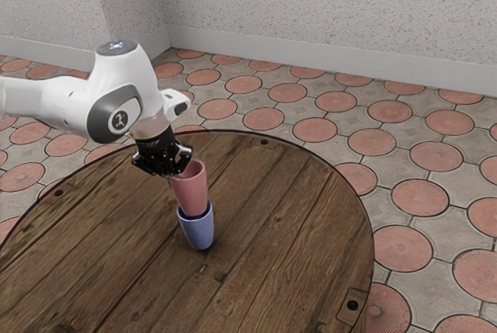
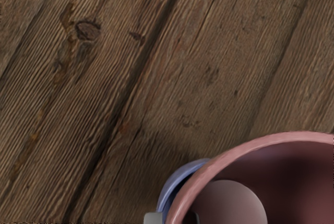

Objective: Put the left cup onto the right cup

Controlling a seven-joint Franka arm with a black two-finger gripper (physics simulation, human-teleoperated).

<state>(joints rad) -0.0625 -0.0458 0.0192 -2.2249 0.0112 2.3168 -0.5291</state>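
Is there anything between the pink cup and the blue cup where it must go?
Nothing visible. The pink cup already sits, tilted, with its base in the blue cup, the claw at its rim.

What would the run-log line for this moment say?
stage: stacking | pink cup: tilted, base inside blue cup | tool: at pink cup's rim | blue cup: upright on wooden table

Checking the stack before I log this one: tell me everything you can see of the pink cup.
The pink cup is plain, handleless and tapered, with a matte finish like ceramic or plastic. Its mouth faces up and it looks empty, with a paler round floor inside. It leans slightly toward the arm, its narrow base nested in the blue cup, which stands on the wooden table. The pincer is at its rim on the arm's side.
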